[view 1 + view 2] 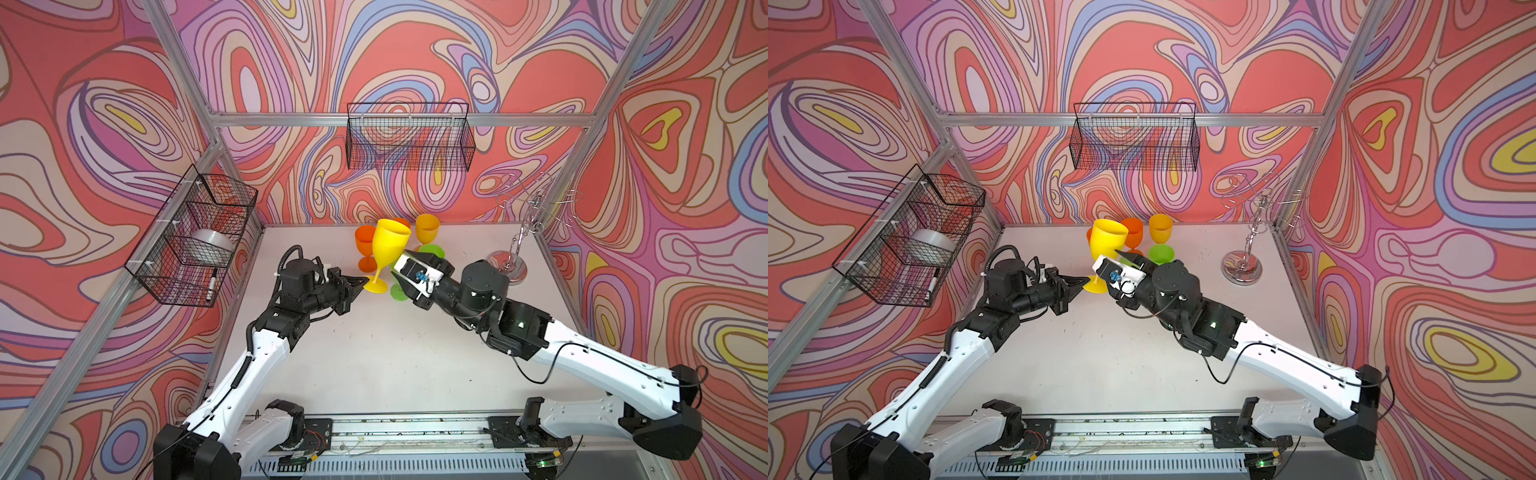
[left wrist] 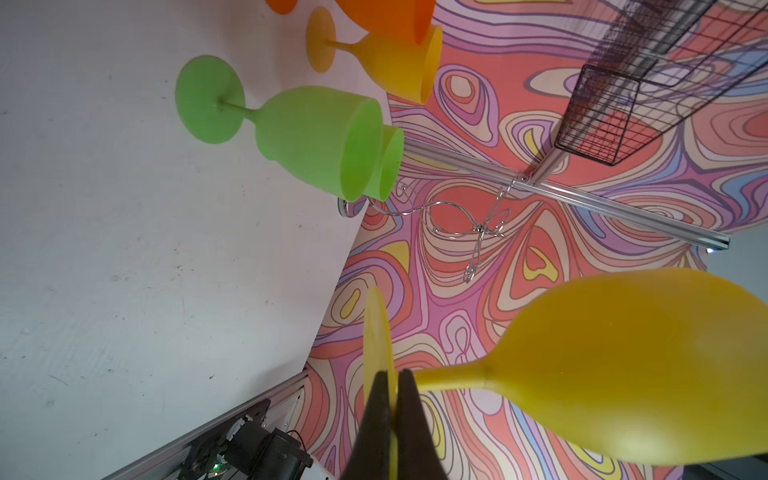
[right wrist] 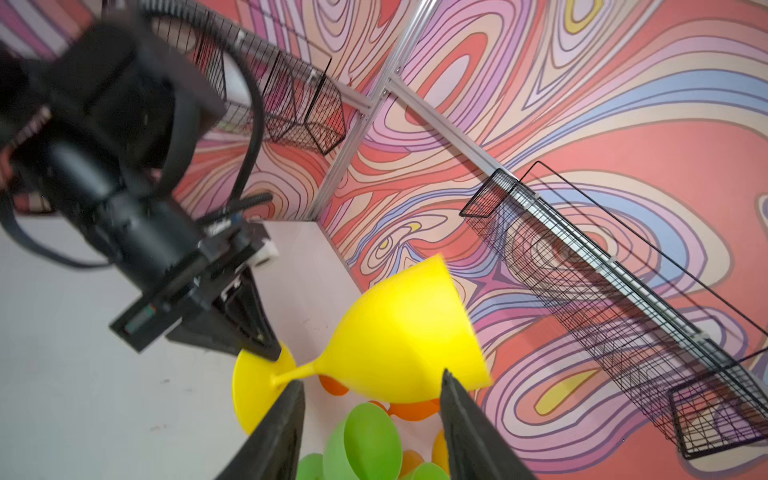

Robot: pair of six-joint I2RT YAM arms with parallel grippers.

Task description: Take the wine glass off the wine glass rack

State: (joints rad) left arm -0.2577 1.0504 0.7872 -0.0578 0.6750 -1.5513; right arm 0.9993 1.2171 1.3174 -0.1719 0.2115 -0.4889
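my left gripper (image 1: 365, 283) is clamped on the foot of the yellow wine glass (image 1: 388, 245), which is tilted above the table (image 1: 374, 353) near its far edge. my right gripper (image 3: 370, 388) stands partly open by the bowl, gripping nothing. the wine glass rack (image 1: 1241, 268), at the far right corner, is bare. removal looks done; set-down remains.

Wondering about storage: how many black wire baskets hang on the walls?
2: the left basket on the left wall and the rear basket on the back wall. None seems hidden.

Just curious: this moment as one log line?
left pincer: shut on yellow plastic wine glass foot | right pincer: open | chrome wire rack: bare
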